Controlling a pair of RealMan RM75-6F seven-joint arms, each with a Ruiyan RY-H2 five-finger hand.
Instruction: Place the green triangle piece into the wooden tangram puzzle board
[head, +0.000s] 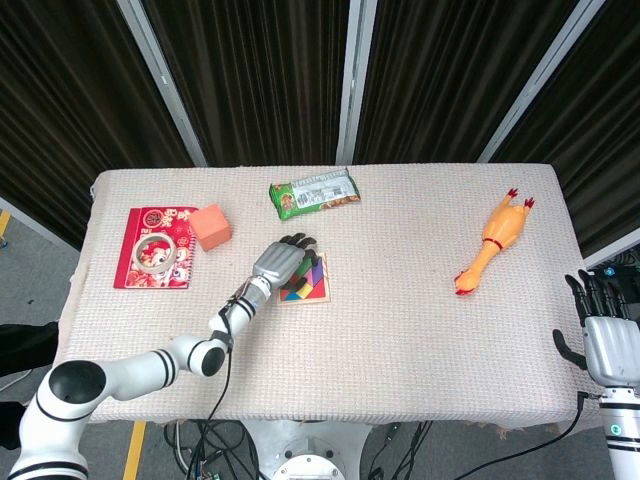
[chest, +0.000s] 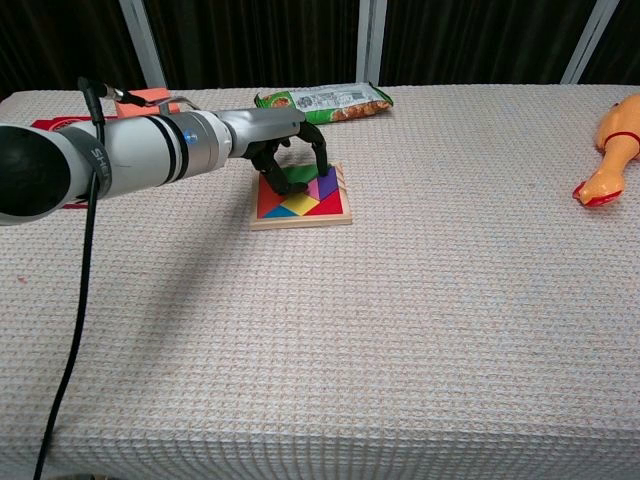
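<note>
The wooden tangram board lies left of the table's middle, filled with red, yellow, blue and purple pieces. The green triangle piece lies at the board's far edge. My left hand arches over it from the left, fingertips pointing down on either side of the triangle. Whether they grip it is unclear. From the head view the left hand covers the far left part of the board. My right hand hangs off the table's near right corner, fingers spread and holding nothing.
A green snack pack lies behind the board. An orange cube and a red packet with a tape roll sit at the far left. A rubber chicken lies at the right.
</note>
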